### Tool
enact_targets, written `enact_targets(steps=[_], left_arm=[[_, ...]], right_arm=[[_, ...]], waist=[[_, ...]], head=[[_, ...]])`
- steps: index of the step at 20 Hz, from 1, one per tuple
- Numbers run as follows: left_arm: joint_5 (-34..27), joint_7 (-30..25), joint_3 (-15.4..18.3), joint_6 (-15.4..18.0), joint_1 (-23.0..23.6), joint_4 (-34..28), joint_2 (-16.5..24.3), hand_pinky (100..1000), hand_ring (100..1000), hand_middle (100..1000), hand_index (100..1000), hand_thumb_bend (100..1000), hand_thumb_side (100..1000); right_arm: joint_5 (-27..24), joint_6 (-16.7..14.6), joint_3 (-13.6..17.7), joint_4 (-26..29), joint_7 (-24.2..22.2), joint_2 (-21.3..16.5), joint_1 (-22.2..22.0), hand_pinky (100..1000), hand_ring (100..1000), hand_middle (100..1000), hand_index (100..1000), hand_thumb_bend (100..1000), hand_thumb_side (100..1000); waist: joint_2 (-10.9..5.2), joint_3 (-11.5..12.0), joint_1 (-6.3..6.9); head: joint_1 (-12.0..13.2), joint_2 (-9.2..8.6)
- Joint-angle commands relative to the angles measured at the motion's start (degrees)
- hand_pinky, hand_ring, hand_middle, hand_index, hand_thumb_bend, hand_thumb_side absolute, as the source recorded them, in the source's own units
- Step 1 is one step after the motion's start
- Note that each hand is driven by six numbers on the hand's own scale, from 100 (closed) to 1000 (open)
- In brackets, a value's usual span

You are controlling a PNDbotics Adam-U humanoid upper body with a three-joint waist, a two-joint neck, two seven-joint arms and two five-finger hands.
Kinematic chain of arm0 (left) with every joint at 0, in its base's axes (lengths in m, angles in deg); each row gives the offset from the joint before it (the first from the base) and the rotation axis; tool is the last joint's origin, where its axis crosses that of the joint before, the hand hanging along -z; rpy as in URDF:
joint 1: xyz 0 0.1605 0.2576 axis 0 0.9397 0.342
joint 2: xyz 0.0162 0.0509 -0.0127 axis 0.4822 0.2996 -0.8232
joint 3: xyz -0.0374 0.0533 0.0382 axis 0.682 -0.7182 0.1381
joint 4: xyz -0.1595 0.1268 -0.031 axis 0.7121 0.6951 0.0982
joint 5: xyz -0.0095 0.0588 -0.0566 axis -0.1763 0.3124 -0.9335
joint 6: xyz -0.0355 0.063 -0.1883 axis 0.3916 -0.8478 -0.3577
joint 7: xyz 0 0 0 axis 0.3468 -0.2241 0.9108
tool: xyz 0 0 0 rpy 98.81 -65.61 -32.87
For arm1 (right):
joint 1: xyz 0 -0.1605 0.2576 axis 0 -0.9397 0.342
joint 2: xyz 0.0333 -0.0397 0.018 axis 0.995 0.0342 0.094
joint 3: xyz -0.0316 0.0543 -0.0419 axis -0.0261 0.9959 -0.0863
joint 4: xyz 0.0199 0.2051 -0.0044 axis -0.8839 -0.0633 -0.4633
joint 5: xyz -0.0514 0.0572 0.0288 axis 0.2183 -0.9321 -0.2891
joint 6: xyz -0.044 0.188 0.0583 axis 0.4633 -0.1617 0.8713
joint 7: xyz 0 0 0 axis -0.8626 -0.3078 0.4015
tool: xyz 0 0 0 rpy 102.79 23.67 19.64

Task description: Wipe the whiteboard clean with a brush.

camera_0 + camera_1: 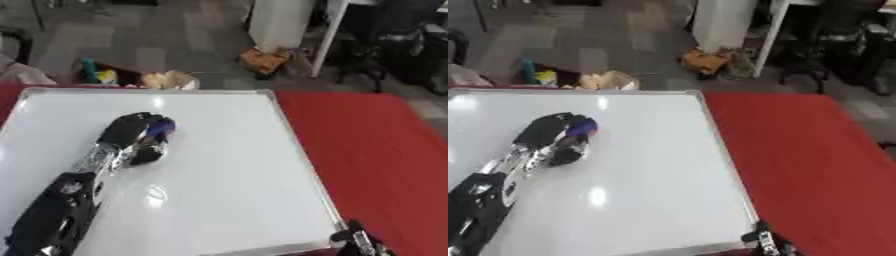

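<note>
- Right hand [359, 242]: only a small part shows at the lower edge, just off the near right corner of the whiteboard [227, 200]; cannot tell whether its fingers are open or closed.
- Left arm enters from the lower left and lies across the board's left half.
- Left hand [136, 132]: fingers curled round a blue brush [160, 128], pressed onto the board surface left of centre.
- Whiteboard lies flat on a red table [376, 150], silver frame; the surface looks white with light glare, no marks made out.
- Red table surface bare to the right of the board.
- Beyond the far edge: grey floor, an orange object [262, 60], a white post [325, 37].
</note>
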Motion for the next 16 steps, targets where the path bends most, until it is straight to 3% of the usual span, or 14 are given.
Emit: enact_targets(steps=[1,10,16], left_arm=[[2.0,-0.6,-1.6,0.4,0.9,1.6,-1.5,783,805,740,927,100,633],[3.2,0.5,-1.1,-0.6,1.1,2.6,-0.8,789,806,747,932,100,630],[4.3,1.8,-0.1,-2.4,1.5,4.3,0.3,795,805,752,939,100,731]], right_arm=[[0.2,-0.1,0.0,0.6,-0.1,-0.4,0.3,420,354,154,552,100,852],[0.2,-0.1,0.1,0.6,-0.1,-0.4,0.3,420,354,154,552,100,852],[0.2,-0.1,0.2,0.5,-0.1,-0.4,0.3,420,354,154,552,100,853]], waist=[[-0.12,-0.1,0.15],[-0.17,0.2,0.11],[-0.23,0.4,0.20]], head=[[0.1,-0.40],[0.0,-0.36],[-0.2,-0.33]])
